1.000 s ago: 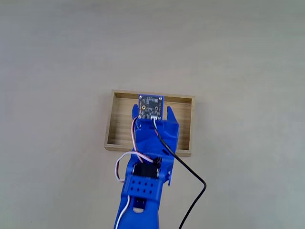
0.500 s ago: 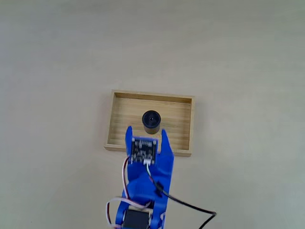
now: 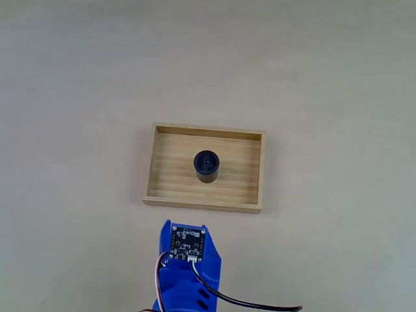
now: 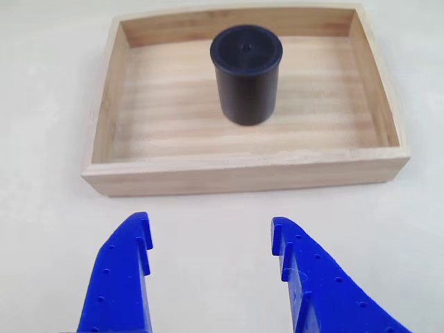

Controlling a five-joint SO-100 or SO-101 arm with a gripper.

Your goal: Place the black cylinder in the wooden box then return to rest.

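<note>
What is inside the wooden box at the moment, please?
The black cylinder stands upright near the middle of the wooden box, apart from its walls. The floor patch beneath it is covered. The open pincer sits outside the near wall.

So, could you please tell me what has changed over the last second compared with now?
The gripper has pulled back off the wooden box toward the bottom of the fixed view, uncovering the black cylinder, which it had let go of. Its blue fingers are now spread apart outside the box. The cylinder stands upright inside; the box has not moved.

Pale plain table (image 3: 325,78)
</note>
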